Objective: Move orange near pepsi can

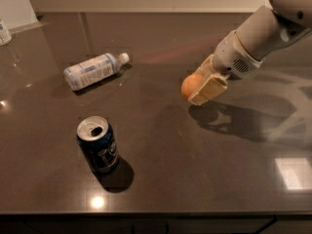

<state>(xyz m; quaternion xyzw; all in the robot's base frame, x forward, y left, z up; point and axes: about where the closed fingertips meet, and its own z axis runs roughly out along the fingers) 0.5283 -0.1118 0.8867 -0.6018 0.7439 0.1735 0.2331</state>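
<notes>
Gripper pinching orange, maybe just above dark surface. Pepsi can stands upright, well apart, front left.

At right, the hand grips the orange, well apart from the pepsi can.

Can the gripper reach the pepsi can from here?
Probably yes: the gripper, shut on the orange, has bare table between it and the pepsi can; the bottle lies farther back.

Arm reaching down from upper right, pincer clamped on orange, aloft
</notes>
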